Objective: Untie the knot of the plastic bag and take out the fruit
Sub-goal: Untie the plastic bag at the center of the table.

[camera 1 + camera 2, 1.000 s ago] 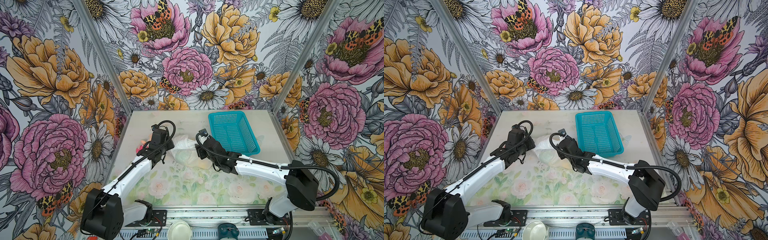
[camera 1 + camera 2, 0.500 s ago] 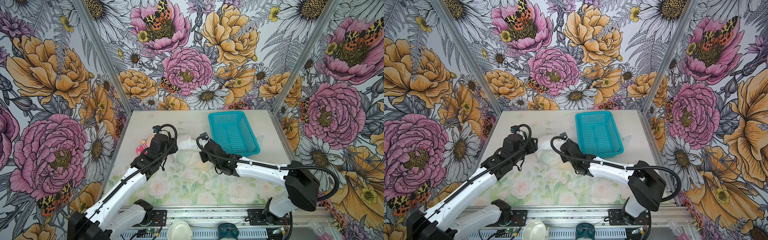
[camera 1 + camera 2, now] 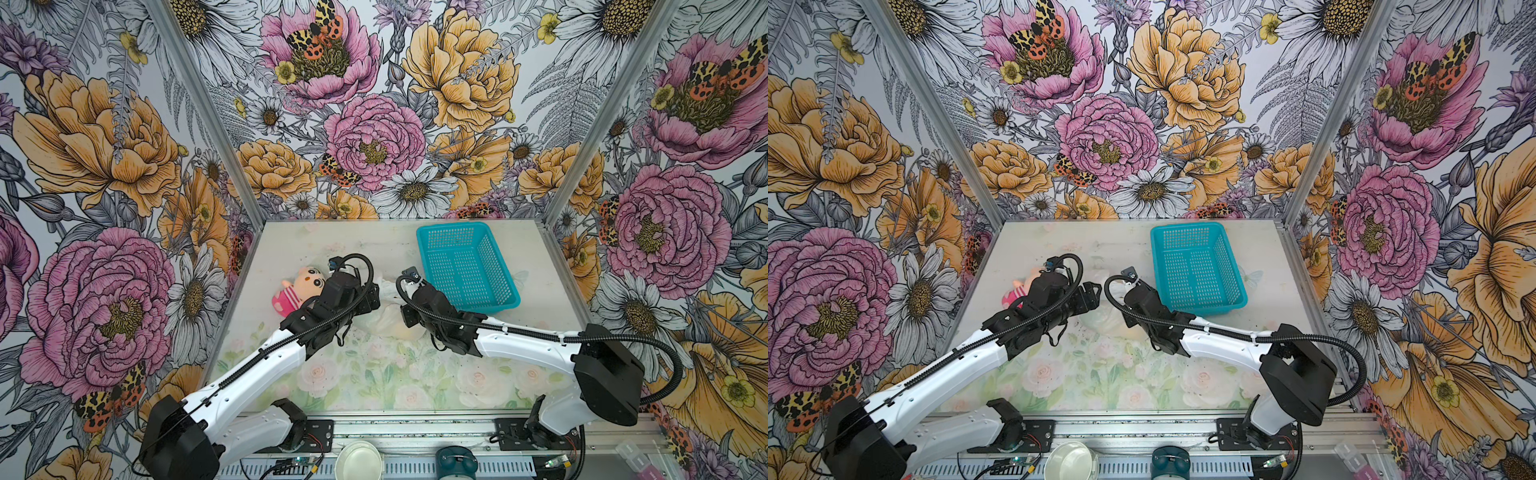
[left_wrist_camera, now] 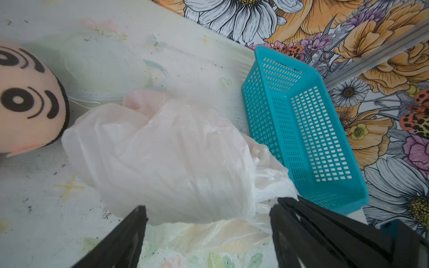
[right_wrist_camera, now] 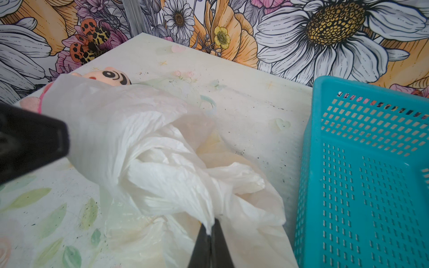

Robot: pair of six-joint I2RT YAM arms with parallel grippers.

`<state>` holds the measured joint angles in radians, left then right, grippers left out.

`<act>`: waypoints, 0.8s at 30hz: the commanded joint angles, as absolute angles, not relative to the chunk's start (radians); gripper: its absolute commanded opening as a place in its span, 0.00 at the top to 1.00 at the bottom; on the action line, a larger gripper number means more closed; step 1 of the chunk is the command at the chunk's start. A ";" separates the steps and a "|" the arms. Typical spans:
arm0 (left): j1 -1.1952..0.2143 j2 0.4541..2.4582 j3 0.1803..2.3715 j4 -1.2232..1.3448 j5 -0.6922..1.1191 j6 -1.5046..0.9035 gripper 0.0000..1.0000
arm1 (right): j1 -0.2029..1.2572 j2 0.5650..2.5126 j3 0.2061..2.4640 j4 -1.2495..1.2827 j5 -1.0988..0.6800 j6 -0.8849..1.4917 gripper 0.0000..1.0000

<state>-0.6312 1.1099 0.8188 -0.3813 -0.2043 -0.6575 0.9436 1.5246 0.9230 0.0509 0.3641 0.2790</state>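
The white plastic bag (image 4: 174, 157) lies crumpled on the table between my two arms, and in both top views only a little of it (image 3: 384, 322) shows between them. My left gripper (image 4: 209, 215) stands open just above it, one finger on each side and nothing pinched. My right gripper (image 5: 210, 228) is shut on a twisted strand of the bag beside the bunched knot (image 5: 171, 178); whether it is still tied I cannot tell. The fruit (image 4: 232, 236) shows only as pale yellow shapes through the film.
A teal mesh basket (image 3: 465, 266) stands with nothing in it just right of the bag, close to my right gripper (image 3: 404, 318). A pink-striped plush doll (image 3: 305, 284) lies left of the bag, partly under my left wrist. Flowered walls close in three sides.
My left gripper has opened and swung right, from beside the doll to over the bag. My right gripper has shut on the bag's plastic and stayed about where it was.
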 commanded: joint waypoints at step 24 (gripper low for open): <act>-0.606 1.340 0.973 -0.351 -0.345 -0.605 0.95 | 0.962 1.482 0.899 0.095 0.378 0.287 1.00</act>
<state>-0.6247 1.3411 0.9447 -0.3584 -0.3119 -0.6250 0.9573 1.4994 0.9112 0.0669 0.3649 0.2790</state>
